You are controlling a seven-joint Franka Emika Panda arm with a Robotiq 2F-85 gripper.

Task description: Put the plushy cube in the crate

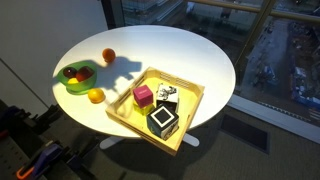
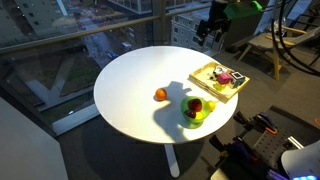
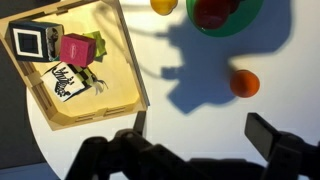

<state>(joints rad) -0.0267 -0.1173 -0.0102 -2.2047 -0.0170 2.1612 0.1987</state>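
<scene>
The plushy cube, a white and dark grey lump, lies inside the yellow crate, beside the pink cube. It shows in both exterior views, as does the crate. My gripper is open and empty. It hangs high above the white table, to the side of the crate. In an exterior view the gripper is raised above the table's far edge.
A black cube with white squares and the pink cube also sit in the crate. A green bowl with red fruit stands nearby. An orange and a yellow fruit lie on the white round table.
</scene>
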